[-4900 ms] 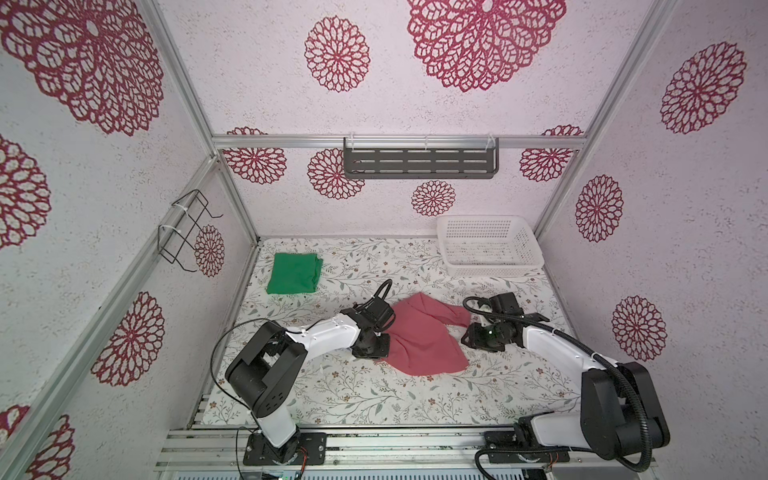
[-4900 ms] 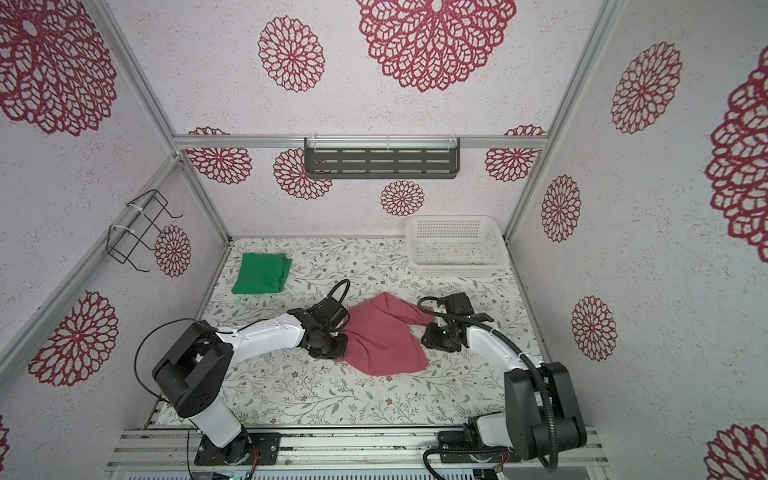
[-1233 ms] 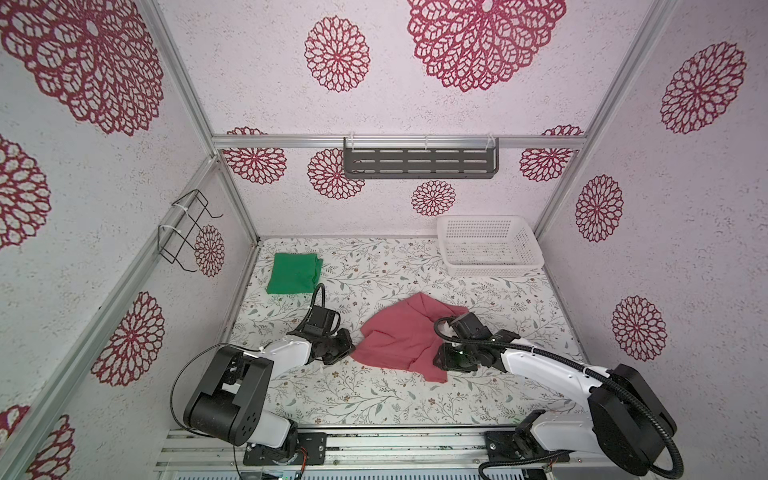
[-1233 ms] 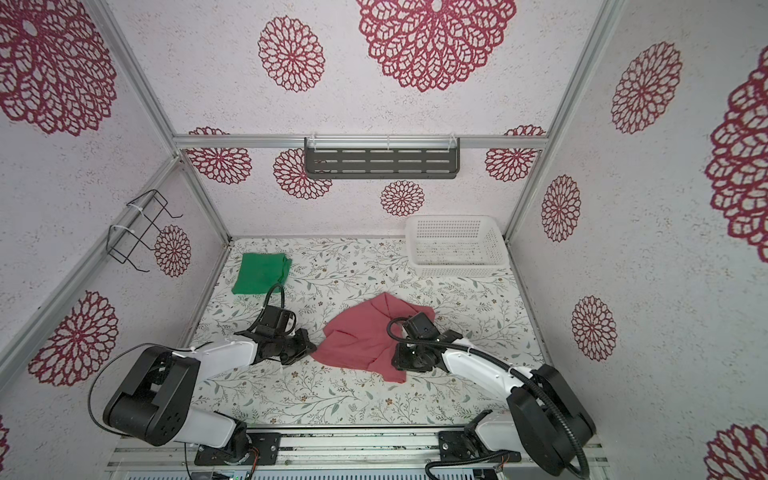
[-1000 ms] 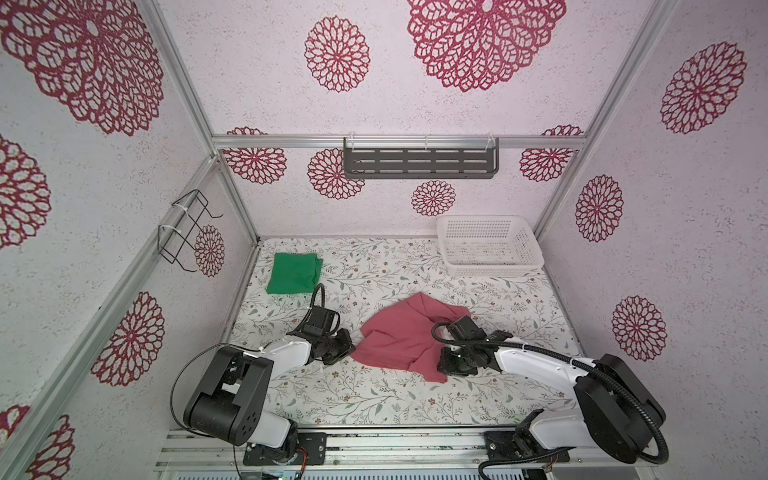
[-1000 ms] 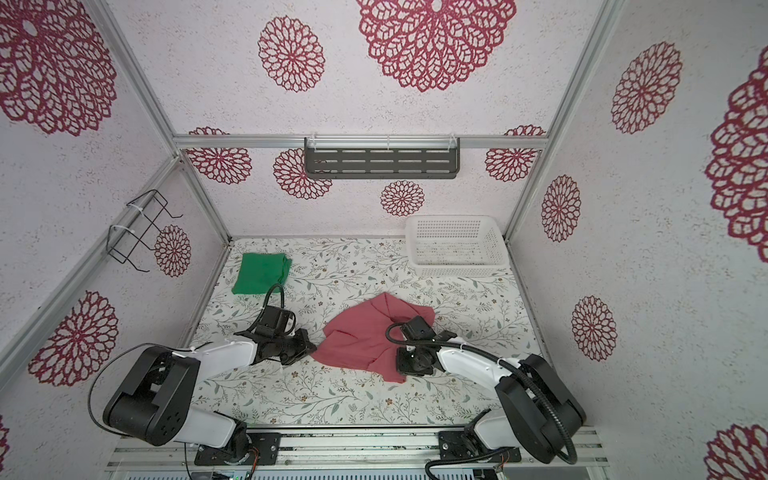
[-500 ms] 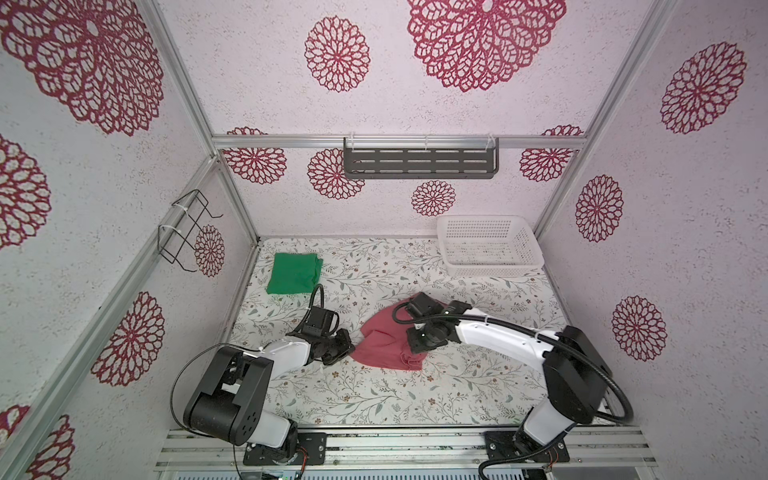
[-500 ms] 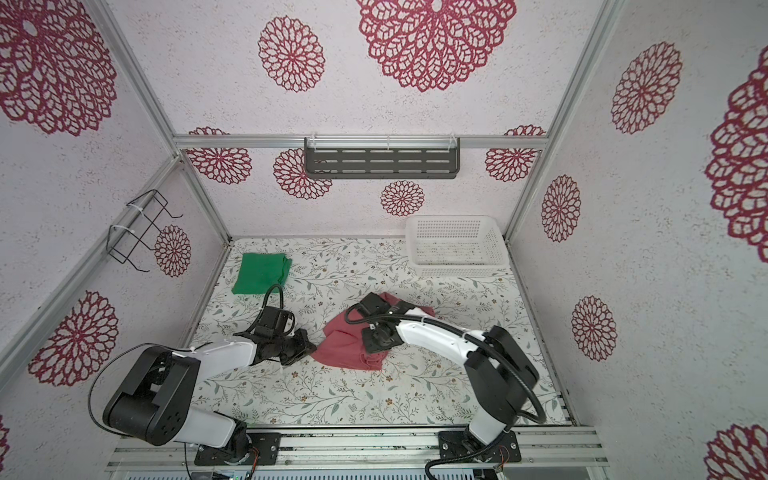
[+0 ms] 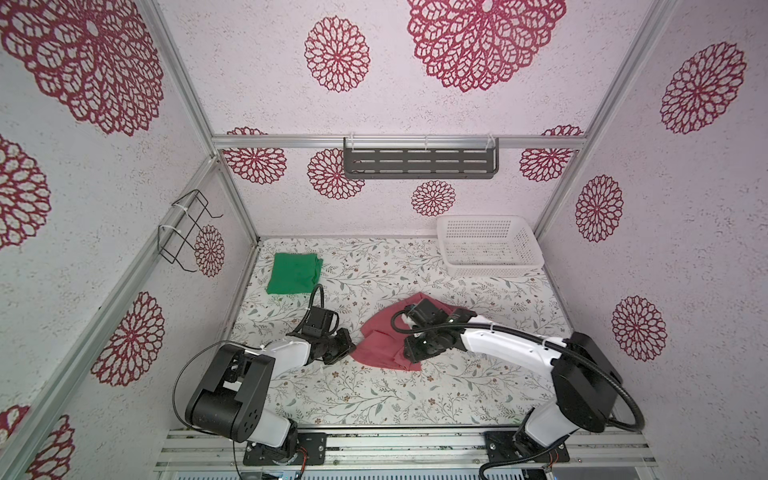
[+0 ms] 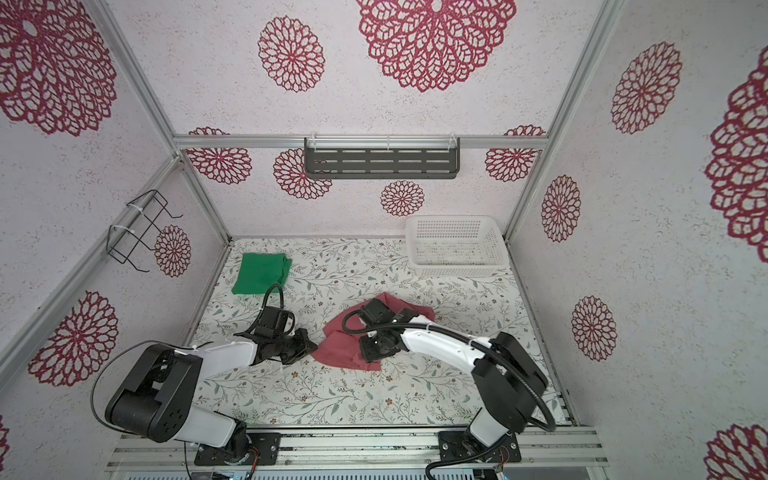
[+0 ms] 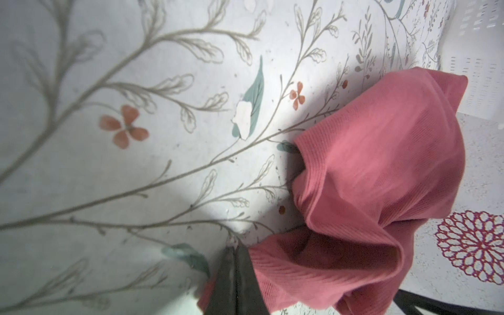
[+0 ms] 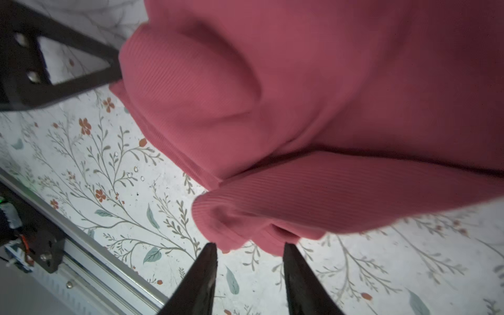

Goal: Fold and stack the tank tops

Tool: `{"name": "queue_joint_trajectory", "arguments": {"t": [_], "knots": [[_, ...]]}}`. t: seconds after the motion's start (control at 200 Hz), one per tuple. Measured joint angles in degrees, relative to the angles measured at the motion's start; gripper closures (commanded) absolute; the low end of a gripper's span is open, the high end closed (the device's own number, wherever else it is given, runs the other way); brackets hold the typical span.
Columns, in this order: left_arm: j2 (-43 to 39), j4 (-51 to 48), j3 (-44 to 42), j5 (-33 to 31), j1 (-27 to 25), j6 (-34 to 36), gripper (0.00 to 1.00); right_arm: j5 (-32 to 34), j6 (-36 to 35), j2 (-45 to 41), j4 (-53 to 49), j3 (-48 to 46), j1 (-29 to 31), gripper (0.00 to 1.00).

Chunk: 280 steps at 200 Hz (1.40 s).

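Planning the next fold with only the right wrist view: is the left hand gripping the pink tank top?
Observer: Yes; the left wrist view shows the left hand shut on the pink tank top's edge.
Operator: What else is out there?
Observer: A green tank top lies folded in the far left corner, apart from the pink one.
Operator: Anything else?
Observer: A white basket sits in the far right corner.

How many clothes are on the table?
2. A folded green tank top lies near the back left corner; a rumpled pinkish red tank top lies mid-table. No others show.
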Motion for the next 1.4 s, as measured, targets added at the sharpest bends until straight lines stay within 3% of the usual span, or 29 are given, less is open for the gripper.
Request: {"name": "queue_joint_trajectory", "arguments": {"t": [0.19, 0.435, 0.716, 0.921, 1.041, 1.181, 1.401], "knots": [[0.24, 0.37, 0.02, 0.35, 0.00, 0.00, 1.00, -3.19, 5.18, -6.73, 5.64, -10.34, -2.67, 0.79], [0.26, 0.42, 0.02, 0.42, 0.00, 0.00, 1.00, -9.18, 14.40, -6.84, 19.43, -20.33, -2.14, 0.77], [0.26, 0.37, 0.02, 0.44, 0.02, 0.00, 1.00, -11.50, 19.45, -5.14, 31.67, -22.29, -1.84, 0.75], [0.22, -0.02, 0.04, 0.39, 0.04, 0.31, 1.00, -11.82, 20.90, -2.34, 34.67, -22.86, -1.25, 0.70], [0.04, -1.46, 0.46, 0.00, 0.04, 1.36, 0.88, -11.80, 21.29, -1.57, 34.97, -22.95, -0.96, 0.70], [-0.74, -3.85, 1.22, -0.79, 0.07, 2.80, 0.76, -11.52, 21.59, -0.68, 35.17, -22.95, -0.85, 0.82], [-1.40, -5.49, 1.62, -1.42, 0.04, 4.00, 0.72, -10.62, 21.20, -0.50, 34.03, -22.75, -0.85, 0.97]]}}
